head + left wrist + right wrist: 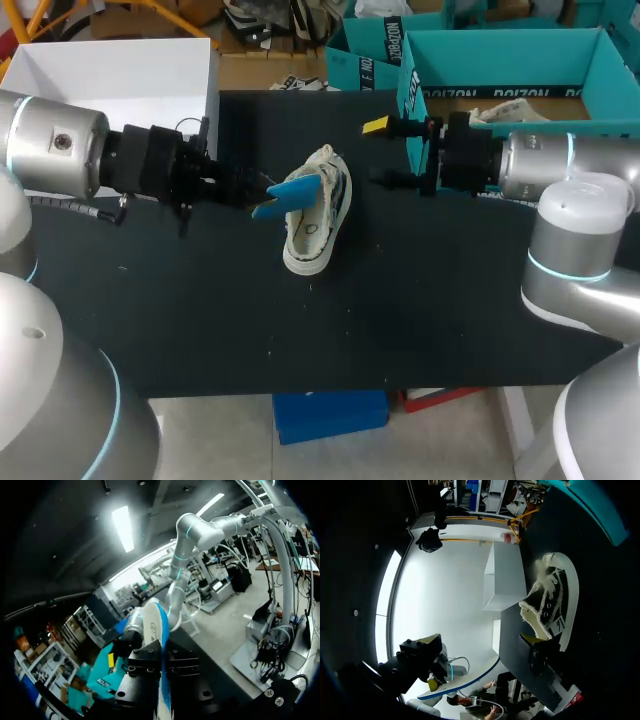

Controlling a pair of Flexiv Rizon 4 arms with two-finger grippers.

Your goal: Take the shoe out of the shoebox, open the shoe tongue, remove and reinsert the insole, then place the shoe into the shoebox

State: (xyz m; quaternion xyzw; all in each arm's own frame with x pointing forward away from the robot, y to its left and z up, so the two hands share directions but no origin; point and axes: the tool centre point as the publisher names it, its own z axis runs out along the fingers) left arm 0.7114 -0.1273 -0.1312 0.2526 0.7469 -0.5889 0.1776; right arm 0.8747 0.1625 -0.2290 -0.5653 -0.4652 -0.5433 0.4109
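Left fingers (pixel 145 669) clamped on blue insole (pixel 293 192): thin, light, probably floppy; needs firm edge pinch. Shoe (pixel 318 215) mid-counter (pixel 200 320), clear of insole; looks soft, light; grip at heel. Right fingers (pixel 375 124) apart, near teal shoebox (pixel 500 65), far right.

A black matte-topped table (pixel 200 330) carries one white canvas low-top shoe with a dark side panel (pixel 312 238), lying near its middle. An open teal cardboard shoebox (pixel 480 62) stands at the far right corner and an open white cardboard box (pixel 110 70) at the far left. Whether these rest on the top or just beside it cannot be told.
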